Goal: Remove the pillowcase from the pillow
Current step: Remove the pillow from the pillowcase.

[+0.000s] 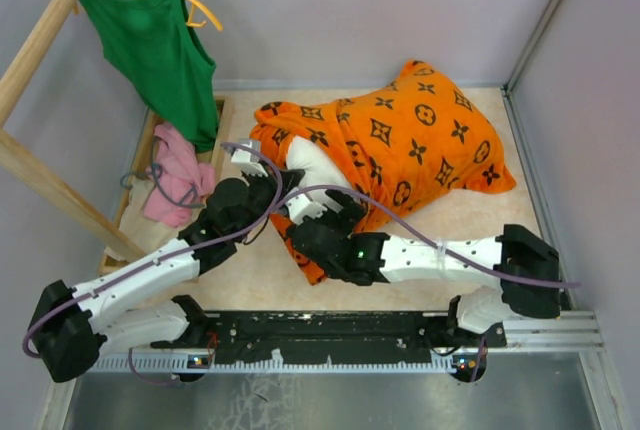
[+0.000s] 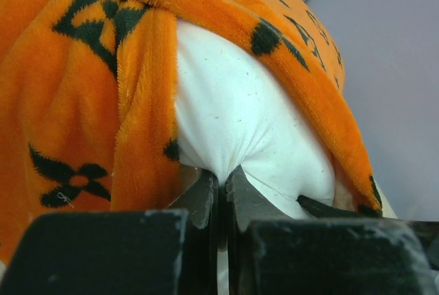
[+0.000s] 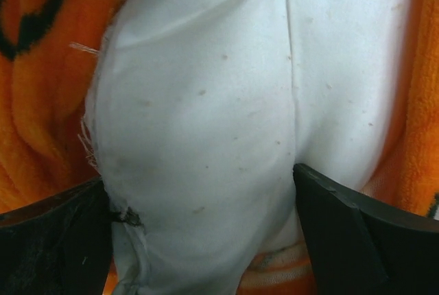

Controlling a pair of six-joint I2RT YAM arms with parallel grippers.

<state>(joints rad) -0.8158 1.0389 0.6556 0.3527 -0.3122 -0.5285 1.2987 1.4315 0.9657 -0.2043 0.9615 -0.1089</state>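
The orange pillowcase with black motifs lies across the back of the table, still covering most of the pillow. A white corner of the pillow pokes out of its open left end. My left gripper is shut on a pinch of that white fabric; the left wrist view shows the jaws closed on the pillow, with the pillowcase folded back around it. My right gripper is open wide. In its wrist view the pillow's corner fills the gap between the fingers, with the pillowcase on both sides.
A green tank top hangs on a yellow hanger from a wooden rack at the back left. A pink cloth lies below it, close to my left arm. Grey walls enclose the table, and the mounting rail runs along the near edge.
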